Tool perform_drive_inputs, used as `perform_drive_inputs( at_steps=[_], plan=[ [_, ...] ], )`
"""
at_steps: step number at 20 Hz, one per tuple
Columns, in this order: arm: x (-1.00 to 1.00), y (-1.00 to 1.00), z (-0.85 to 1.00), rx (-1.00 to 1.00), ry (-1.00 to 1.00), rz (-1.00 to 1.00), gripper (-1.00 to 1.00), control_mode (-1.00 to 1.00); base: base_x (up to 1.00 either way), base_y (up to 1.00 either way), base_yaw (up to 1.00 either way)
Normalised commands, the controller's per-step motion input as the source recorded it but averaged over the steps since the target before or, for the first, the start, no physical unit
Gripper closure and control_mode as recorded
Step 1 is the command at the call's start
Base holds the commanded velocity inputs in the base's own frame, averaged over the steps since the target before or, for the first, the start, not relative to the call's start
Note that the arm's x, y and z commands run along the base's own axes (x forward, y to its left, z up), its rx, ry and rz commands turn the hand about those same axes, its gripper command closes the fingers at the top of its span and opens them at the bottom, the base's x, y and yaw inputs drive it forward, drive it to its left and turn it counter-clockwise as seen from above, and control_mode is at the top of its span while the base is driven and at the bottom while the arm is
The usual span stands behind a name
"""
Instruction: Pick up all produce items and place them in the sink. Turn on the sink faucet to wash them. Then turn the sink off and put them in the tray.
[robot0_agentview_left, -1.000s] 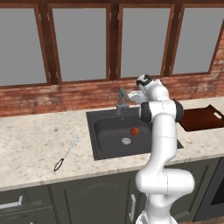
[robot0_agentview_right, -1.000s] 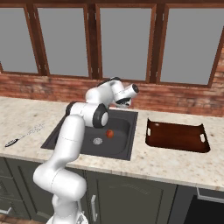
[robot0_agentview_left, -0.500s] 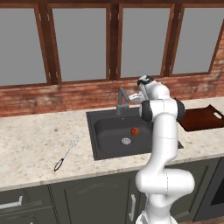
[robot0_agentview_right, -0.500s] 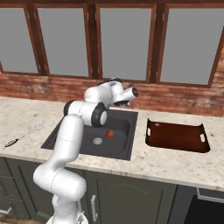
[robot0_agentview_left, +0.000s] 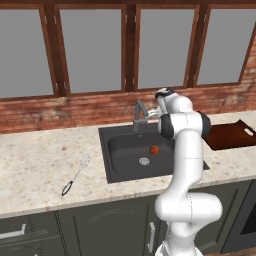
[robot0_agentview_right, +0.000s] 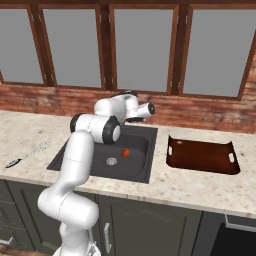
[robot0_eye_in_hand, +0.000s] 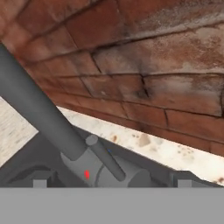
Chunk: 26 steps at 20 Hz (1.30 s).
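Observation:
A small red-orange produce item lies in the black sink, just beside the silver drain. The dark grey sink faucet stands at the basin's back rim. My gripper reaches to it from the right, below the brick wall. In the hand view the faucet's spout runs up to the left, and its short lever and base sit between my wide-apart fingertips; the gripper is open and holds nothing. No water shows. The reddish-brown tray lies right of the sink.
A wire whisk with a black handle lies on the speckled counter left of the sink. The brick wall is close behind the faucet, with windows above it. My own arm crosses over the sink's right side.
The hand has barely shifted by the faucet. The fruit, whisk and tray lie where they were.

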Motion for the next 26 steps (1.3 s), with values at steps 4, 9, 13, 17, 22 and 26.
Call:
perform_drive_inputs(
  at_steps=[4, 9, 13, 17, 22, 26],
  plan=[
    [0.2, 0.01, 0.0, 0.0, 0.0, 0.0, -1.0, -1.0, 0.0, 0.0, 0.0],
    [0.28, 0.0, 0.0, 0.0, 0.0, 0.0, -1.0, -1.0, 0.0, 0.0, 0.0],
    [0.27, -0.22, 0.0, 0.0, 0.0, 0.0, -1.0, -1.0, 0.0, 0.0, 0.0],
    [0.23, -0.47, -0.06, 0.01, 0.0, 0.0, -1.0, -1.0, 0.0, 0.0, 0.0],
    [0.16, -0.59, -0.16, 0.02, 0.0, 0.0, -1.0, -1.0, 0.0, 0.0, 0.0],
    [0.07, -0.64, -0.22, 0.02, 0.0, 0.0, -1.0, -1.0, 0.0, 0.0, 0.0]
  ],
)
